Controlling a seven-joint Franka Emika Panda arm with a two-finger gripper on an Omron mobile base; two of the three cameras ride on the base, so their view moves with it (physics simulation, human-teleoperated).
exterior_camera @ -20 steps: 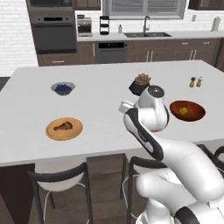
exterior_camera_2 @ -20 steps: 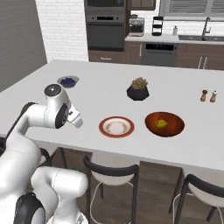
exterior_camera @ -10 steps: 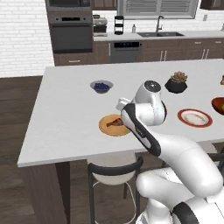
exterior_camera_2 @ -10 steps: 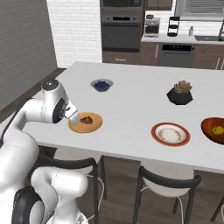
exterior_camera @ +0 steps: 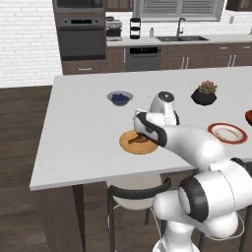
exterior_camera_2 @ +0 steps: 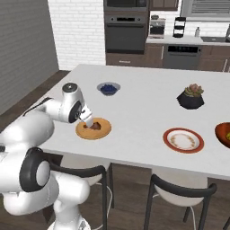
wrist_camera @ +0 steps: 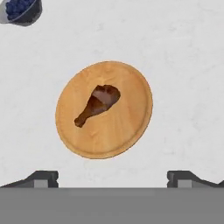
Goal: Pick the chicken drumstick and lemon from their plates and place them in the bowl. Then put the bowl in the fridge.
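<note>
we see the arm bent forward over the near part of the white island counter (exterior_camera: 83, 123), its wrist turned down so the gripper (wrist_camera: 112, 176) hangs above the orange-tan plate (wrist_camera: 131, 131). in the hand view the two dark fingertips (wrist_camera: 41, 177) stand far apart at the bottom, one on each side, so the jaws are wide and hold nothing, and they are clear of the plate.

on the orange-tan plate lies the chicken drumstick (wrist_camera: 98, 103), near the plate's middle. in the hand view it lies slantwise, the thick end toward the upper right and the thin bone end toward the lower left. it is dark brown, a little paler on the thick end. from the right base view we see this plate at the near left of the counter, just beside the wrist.

further right on the counter sits the white plate with a red rim (exterior_camera_2: 183, 139), and we can make out nothing lying on it. at the right edge of the right base view the reddish-brown bowl (exterior_camera_2: 223, 133) is cut off by the frame, with a bit of yellow, the lemon (exterior_camera_2: 227, 137), inside it.

farther back a small grey bowl of blueberries (exterior_camera: 119, 97) stands left of centre, and a black faceted plant pot (exterior_camera: 204, 93) stands to the right. two chairs (exterior_camera_2: 179, 200) are tucked under the counter's near edge.
</note>
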